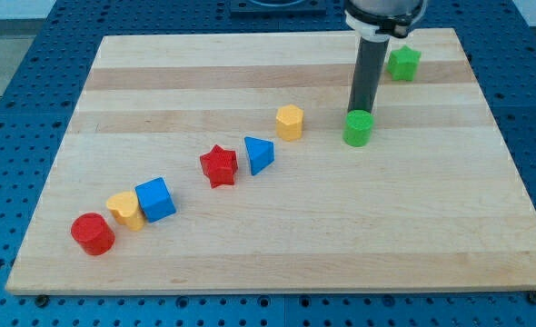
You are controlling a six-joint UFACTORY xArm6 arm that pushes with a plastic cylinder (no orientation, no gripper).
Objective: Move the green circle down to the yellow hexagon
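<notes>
Camera view has the rod coming down from the top, upper right of the frame, its tip right at the top edge of the green circle, pretty much touching it. No fingers on this rig, just the bare rod. Yellow hexagon sits left of the circle on the wooden tabletop, a gap between them. Green star is up in the top right corner.

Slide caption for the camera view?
My tip sits just behind the green circle, with the yellow hexagon to the view's left.
</notes>
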